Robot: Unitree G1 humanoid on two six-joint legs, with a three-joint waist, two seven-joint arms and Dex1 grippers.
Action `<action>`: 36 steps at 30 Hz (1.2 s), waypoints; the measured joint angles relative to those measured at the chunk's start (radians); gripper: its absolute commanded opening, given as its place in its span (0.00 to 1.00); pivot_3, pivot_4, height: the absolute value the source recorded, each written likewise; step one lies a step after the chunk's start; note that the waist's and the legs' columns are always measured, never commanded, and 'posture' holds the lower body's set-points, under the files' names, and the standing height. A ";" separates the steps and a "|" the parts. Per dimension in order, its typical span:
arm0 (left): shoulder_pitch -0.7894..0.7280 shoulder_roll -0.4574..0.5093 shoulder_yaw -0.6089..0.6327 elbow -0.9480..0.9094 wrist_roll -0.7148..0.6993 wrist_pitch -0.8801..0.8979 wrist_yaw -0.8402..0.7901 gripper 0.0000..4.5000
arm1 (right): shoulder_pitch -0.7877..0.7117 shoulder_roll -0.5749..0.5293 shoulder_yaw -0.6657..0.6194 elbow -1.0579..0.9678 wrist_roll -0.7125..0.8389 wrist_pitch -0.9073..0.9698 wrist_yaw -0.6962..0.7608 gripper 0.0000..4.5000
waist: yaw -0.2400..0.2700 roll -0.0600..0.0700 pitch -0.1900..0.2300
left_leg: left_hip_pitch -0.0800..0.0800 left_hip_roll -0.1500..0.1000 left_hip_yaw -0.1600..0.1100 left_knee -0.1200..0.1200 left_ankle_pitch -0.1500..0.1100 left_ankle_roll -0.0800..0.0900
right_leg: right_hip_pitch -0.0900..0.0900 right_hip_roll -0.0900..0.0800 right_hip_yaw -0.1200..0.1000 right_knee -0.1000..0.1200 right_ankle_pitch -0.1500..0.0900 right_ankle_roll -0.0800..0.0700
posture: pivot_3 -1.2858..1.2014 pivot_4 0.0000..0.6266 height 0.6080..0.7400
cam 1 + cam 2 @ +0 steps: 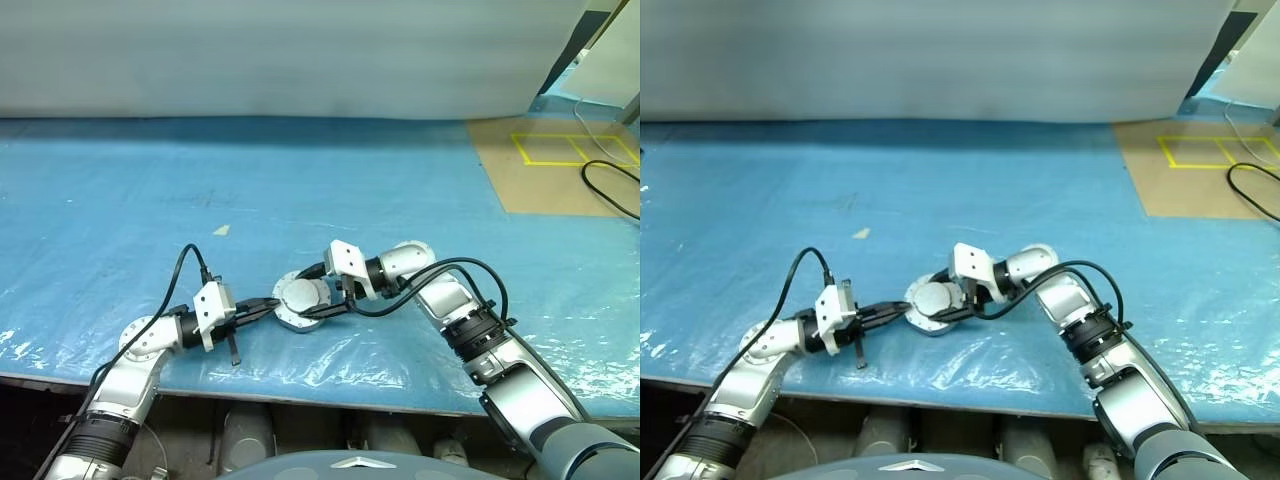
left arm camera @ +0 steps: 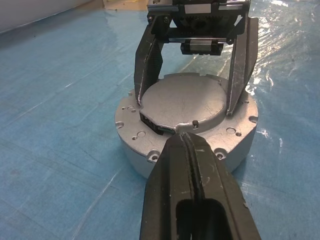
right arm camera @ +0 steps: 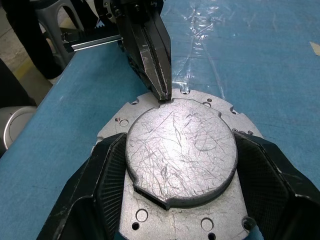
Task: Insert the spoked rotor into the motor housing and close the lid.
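Observation:
The motor housing is a round silver body with a holed flange, standing on the blue sheet near the table's front edge. A round scratched silver lid lies flat on top of it. The spoked rotor is hidden. My right gripper reaches in from the right and is open, one black finger on each side of the lid, close against its rim. From the left, my left gripper is shut with nothing in it, and its tip rests at the lid's edge on the flange.
Crinkled blue plastic sheet covers the table, whose front edge runs just below the arms. A small beige scrap lies behind the housing. A brown board with yellow tape and a black cable are at the far right.

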 measured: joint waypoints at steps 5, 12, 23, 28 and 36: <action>-0.005 -0.006 -0.002 0.014 0.001 -0.018 -0.001 0.00 | -0.003 0.005 -0.017 -0.007 0.002 0.029 -0.014 1.00 | 0.001 0.000 0.000 | -0.001 0.000 0.000 -0.001 0.000 0.000 | 0.000 0.000 0.000 -0.003 0.000 0.000 | 0.52 0.24 1.00; -0.011 -0.009 -0.003 0.020 0.000 -0.022 -0.001 0.00 | -0.017 -0.007 -0.029 -0.059 0.026 0.110 -0.010 1.00 | 0.001 0.001 0.001 | -0.008 0.000 0.000 -0.002 0.000 0.000 | -0.004 0.000 -0.001 -0.006 0.003 -0.006 | 0.52 0.24 1.00; -0.014 -0.011 -0.005 0.036 0.001 -0.035 -0.006 0.00 | -0.044 -0.086 -0.130 -0.264 0.120 0.263 -0.017 1.00 | 0.001 0.001 0.001 | -0.012 -0.001 0.001 -0.007 0.001 -0.002 | -0.010 0.000 -0.002 -0.008 0.004 -0.006 | 0.52 0.24 1.00; -0.021 -0.018 -0.008 0.046 0.001 -0.034 -0.006 0.00 | -0.004 -0.100 -0.225 -0.291 0.272 0.515 -0.040 1.00 | 0.007 0.001 0.001 | -0.011 -0.001 0.001 -0.007 0.001 -0.002 | -0.008 0.000 -0.002 -0.009 0.004 -0.006 | 0.52 0.24 1.00; -0.018 -0.017 -0.007 0.043 0.000 -0.034 -0.009 0.00 | 0.106 -0.112 -0.367 -0.149 0.424 0.921 -0.160 1.00 | 0.008 0.001 0.001 | -0.011 -0.001 0.002 -0.007 0.002 -0.004 | -0.008 0.000 -0.002 -0.009 0.004 -0.006 | 0.52 0.24 1.00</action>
